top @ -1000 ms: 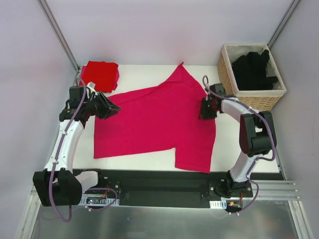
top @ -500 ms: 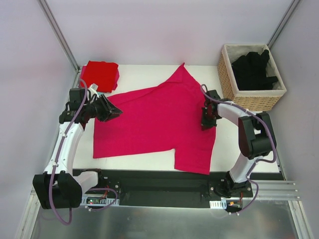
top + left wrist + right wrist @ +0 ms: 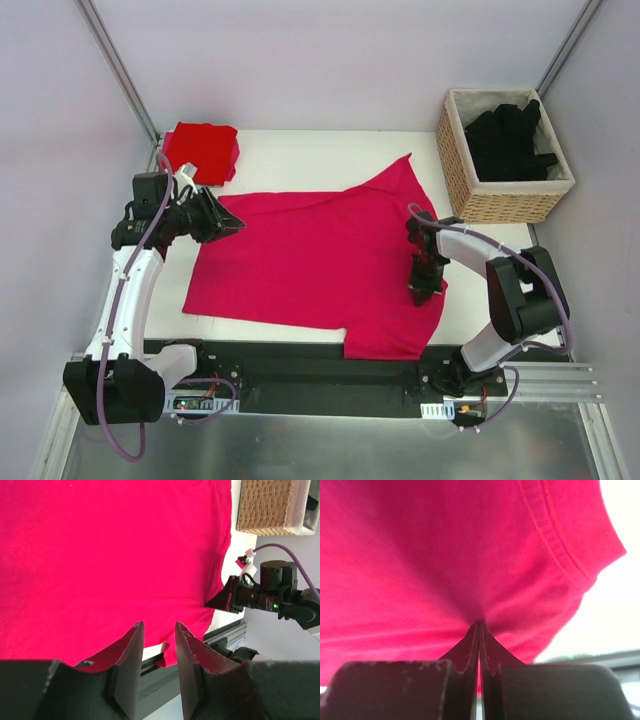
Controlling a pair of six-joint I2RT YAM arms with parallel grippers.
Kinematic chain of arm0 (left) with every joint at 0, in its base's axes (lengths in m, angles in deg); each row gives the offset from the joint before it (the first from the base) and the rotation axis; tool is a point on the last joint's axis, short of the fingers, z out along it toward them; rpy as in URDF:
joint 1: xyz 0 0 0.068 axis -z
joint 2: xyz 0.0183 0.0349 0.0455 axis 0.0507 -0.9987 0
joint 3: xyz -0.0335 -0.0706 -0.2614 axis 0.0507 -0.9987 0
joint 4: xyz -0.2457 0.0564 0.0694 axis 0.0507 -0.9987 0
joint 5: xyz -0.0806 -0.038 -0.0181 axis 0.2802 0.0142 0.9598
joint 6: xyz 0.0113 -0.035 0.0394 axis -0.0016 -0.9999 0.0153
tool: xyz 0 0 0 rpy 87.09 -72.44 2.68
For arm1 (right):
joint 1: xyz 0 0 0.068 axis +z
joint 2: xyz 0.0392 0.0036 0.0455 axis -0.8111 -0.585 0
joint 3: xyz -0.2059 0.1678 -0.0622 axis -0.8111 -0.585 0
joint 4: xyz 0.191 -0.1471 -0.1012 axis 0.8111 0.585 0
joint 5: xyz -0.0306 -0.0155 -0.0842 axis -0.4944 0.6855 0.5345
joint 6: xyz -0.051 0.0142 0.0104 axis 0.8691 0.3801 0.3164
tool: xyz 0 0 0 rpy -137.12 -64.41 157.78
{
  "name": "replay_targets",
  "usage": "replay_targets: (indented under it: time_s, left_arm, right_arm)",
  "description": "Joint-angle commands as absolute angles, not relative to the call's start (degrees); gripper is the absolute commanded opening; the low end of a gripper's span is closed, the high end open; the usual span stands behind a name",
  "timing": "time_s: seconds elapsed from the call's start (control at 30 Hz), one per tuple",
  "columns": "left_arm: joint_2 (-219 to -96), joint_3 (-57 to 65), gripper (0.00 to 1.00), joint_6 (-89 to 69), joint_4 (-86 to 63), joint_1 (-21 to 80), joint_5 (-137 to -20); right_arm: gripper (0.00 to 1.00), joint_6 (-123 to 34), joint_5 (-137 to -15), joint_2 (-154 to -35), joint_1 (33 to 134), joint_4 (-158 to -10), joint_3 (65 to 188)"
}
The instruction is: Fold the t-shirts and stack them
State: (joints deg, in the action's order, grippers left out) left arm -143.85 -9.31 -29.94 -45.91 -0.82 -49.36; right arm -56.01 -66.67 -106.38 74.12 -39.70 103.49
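Top external view, from the left: a folded red t-shirt (image 3: pixel 203 150) sits in the upper left corner of the white table (image 3: pixel 300 155). Just below it, the left gripper (image 3: pixel 237 222) is at the upper left corner of the magenta t-shirt (image 3: pixel 310 255), jaws apart. That shirt lies spread across the middle. At its right edge the right gripper (image 3: pixel 421 292) has its jaws together, clamped on a pinch of cloth. Far right, a wicker basket (image 3: pixel 500 203) holds black t-shirts (image 3: pixel 510 140).
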Motion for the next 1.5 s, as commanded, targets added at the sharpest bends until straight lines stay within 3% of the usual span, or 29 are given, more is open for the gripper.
replay_targets:
  time_s: [0.0, 0.17, 0.33, 0.57, 0.7, 0.73, 0.83, 1.1, 1.47]
  left_arm:
    - [-141.4, -8.3, 0.31, -28.0, -47.7, -0.8, -47.9]
    - [-140.6, -9.5, 0.32, -27.9, -47.6, -0.8, -49.5]
    - [-144.4, -9.8, 0.33, -26.1, -47.7, -0.7, -50.9]
    - [-161.5, -4.2, 0.35, -26.4, -47.6, -1.0, -66.4]
    - [-170.2, 2.6, 0.40, -26.1, -46.3, -1.3, -73.5]
    - [-171.9, 4.1, 0.41, -25.7, -46.4, -1.3, -73.8]
    - [-178.8, 9.8, 0.42, -26.0, -45.9, -1.6, -74.0]
    - [-192.4, 19.3, 0.41, -26.9, -45.4, -1.6, -73.1]
    - [-194.1, 17.3, 0.41, -26.6, -43.7, -1.7, -76.2]
  right_arm:
    - [0.01, -59.1, -64.5, -100.7, 75.0, -30.2, 101.0]
    - [0.01, -56.6, -59.6, -99.2, 75.1, -27.4, 101.8]
    - [0.01, -55.1, -51.0, -94.7, 76.1, -23.9, 113.3]
    - [0.01, -47.8, -50.8, -96.9, 76.1, -26.7, 126.5]
    - [0.19, -45.8, -54.1, -96.1, 76.0, -31.8, 126.3]
    - [0.29, -45.1, -54.4, -96.3, 75.9, -32.0, 126.3]
    - [0.37, -43.9, -55.1, -97.4, 75.1, -31.5, 125.9]
    - [0.38, -41.9, -58.4, -95.3, 68.8, -31.5, 122.4]
    - [0.38, -40.4, -59.4, -94.9, 66.4, -30.6, 122.8]
